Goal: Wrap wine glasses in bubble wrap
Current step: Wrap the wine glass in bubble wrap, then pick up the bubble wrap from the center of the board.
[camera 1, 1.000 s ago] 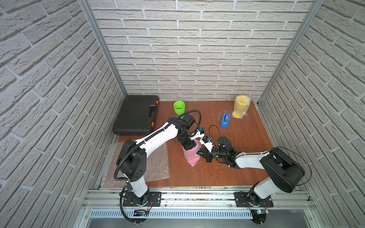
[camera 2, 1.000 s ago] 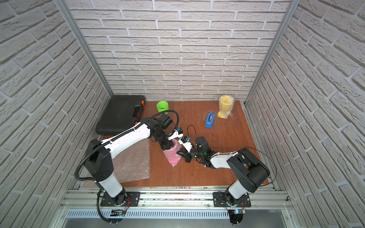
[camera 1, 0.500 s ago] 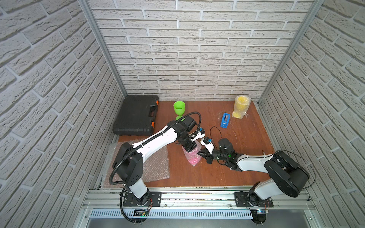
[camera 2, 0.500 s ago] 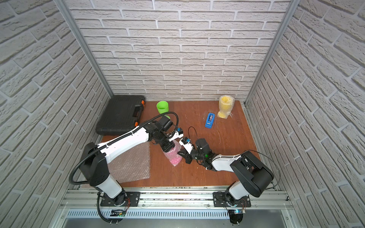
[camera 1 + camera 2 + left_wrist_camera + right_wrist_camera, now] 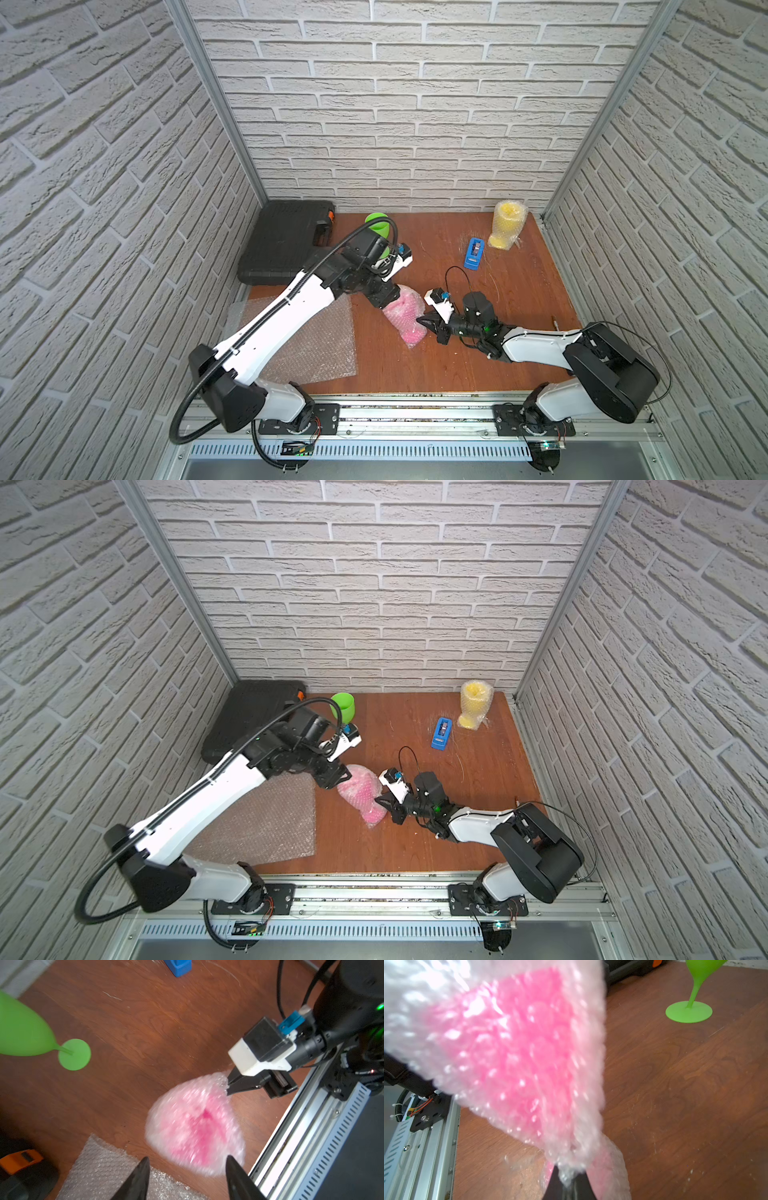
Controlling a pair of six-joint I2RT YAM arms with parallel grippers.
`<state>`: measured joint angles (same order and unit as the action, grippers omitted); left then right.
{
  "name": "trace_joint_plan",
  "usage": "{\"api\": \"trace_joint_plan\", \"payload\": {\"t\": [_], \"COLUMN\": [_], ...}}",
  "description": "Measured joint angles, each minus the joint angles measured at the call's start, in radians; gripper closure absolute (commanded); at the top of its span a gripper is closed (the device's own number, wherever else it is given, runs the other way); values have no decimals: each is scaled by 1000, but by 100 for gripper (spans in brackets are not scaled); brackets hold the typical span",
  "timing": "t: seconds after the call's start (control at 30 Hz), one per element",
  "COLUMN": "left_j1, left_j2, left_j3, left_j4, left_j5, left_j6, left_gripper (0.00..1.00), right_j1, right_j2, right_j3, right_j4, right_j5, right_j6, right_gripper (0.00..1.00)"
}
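Bubble wrap (image 5: 176, 1095) covers the pink goblet (image 5: 199, 1126); my right fingers (image 5: 243, 1086) clamp its edge, likely preventing unrolling; left fingers (image 5: 139, 1178) parted, empty.

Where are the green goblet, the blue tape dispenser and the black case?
green goblet (image 5: 344, 707), in a top view, on its bowl.
blue tape dispenser (image 5: 441, 732), in a top view, on its body.
black case (image 5: 286, 239), in a top view, on its lid.

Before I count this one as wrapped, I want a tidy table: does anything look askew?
No: the pink goblet stands upright in bubble wrap, with the right gripper pinching only the wrap's edge and the left gripper open beside it.
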<state>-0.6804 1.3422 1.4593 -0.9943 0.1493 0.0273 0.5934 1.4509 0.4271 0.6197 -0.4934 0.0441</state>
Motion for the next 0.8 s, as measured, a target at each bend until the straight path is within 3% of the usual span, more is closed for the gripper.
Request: {"api": "trace_joint_plan", "payload": {"t": [0.2,0.4,0.53,0.63,0.8], "left_j1": [70,104,104,104,96], "left_j2": [-78,-48,27,96,168], "left_j3": [-134,-242,-246,-246,-246], "left_j4": [25,100,184,222,236], "left_j5": [2,92,153,173,169], "left_j6": [-60,-107,-130,-138,-134], "left_gripper": [37,37,42,53,82], "right_j1": [0,0,0,-1,-1], "right_j2": [0,1,12,16,15], "right_j3": [0,0,0,0,6], "right_j4": [-4,-6,-6,-7,-11], "right_j5": [-1,-4,-10,-12,-13], "right_j6": [0,0,0,0,0], "right_gripper": [97,97,97,97,97]}}
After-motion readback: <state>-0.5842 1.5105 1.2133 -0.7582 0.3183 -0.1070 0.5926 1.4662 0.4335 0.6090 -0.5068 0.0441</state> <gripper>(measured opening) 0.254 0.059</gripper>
